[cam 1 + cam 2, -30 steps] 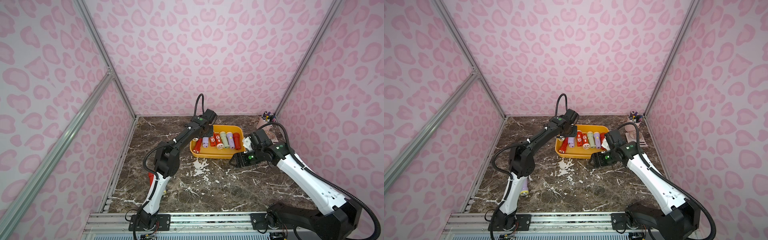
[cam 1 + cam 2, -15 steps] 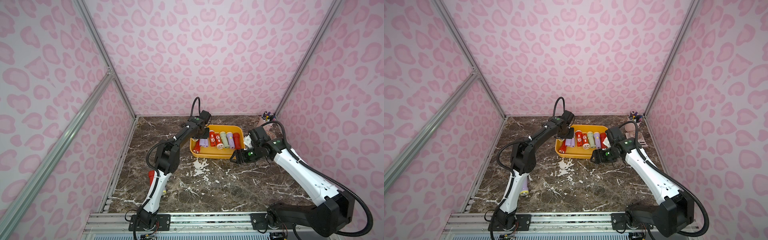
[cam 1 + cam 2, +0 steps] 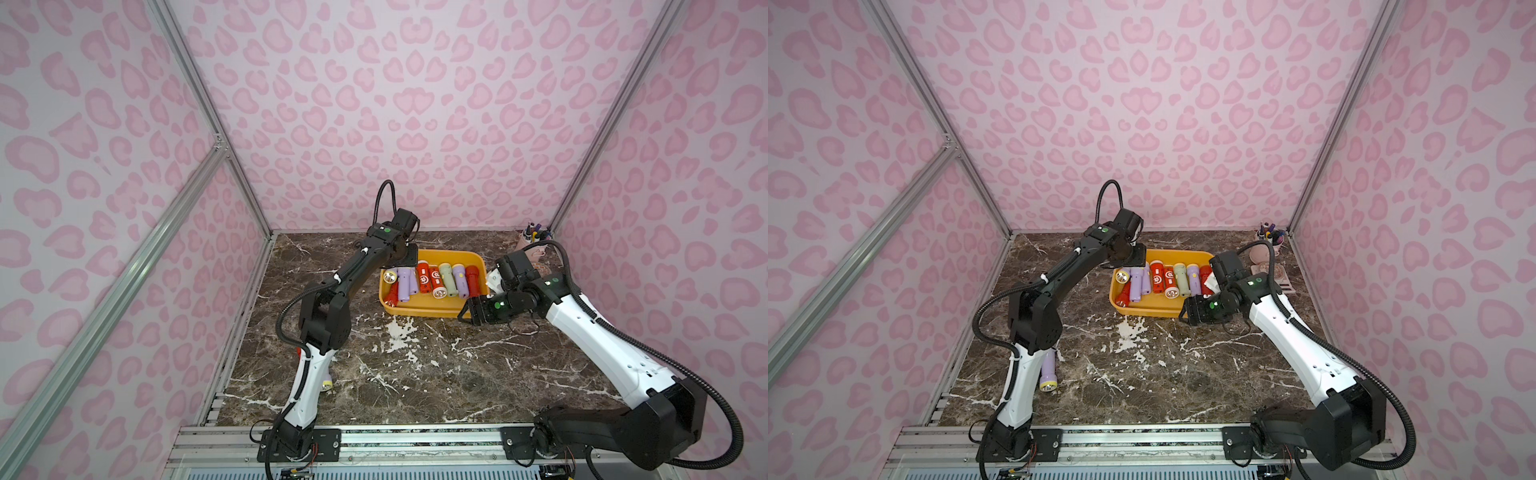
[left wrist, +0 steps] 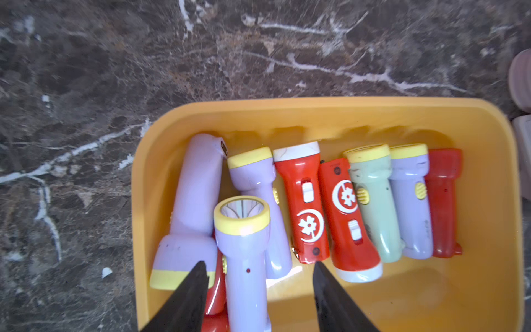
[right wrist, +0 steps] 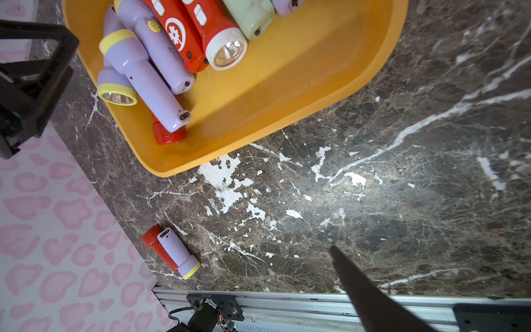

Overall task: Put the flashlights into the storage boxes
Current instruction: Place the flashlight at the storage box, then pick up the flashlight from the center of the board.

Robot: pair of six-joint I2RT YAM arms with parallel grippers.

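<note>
Left jaws: partly open over yellow tray (image 3: pixel 424 311), straddling lilac flashlight (image 4: pixel 244 258) lying on other flashlights (image 3: pixel 440 280) in tray; no grip. Right jaws: beside tray's near corner; one jaw visible, opening cannot tell. Lilac-and-red flashlight pair (image 5: pixel 175 252) on surface (image 3: pixel 415 374) beside left arm (image 3: pixel 320 316).
</note>
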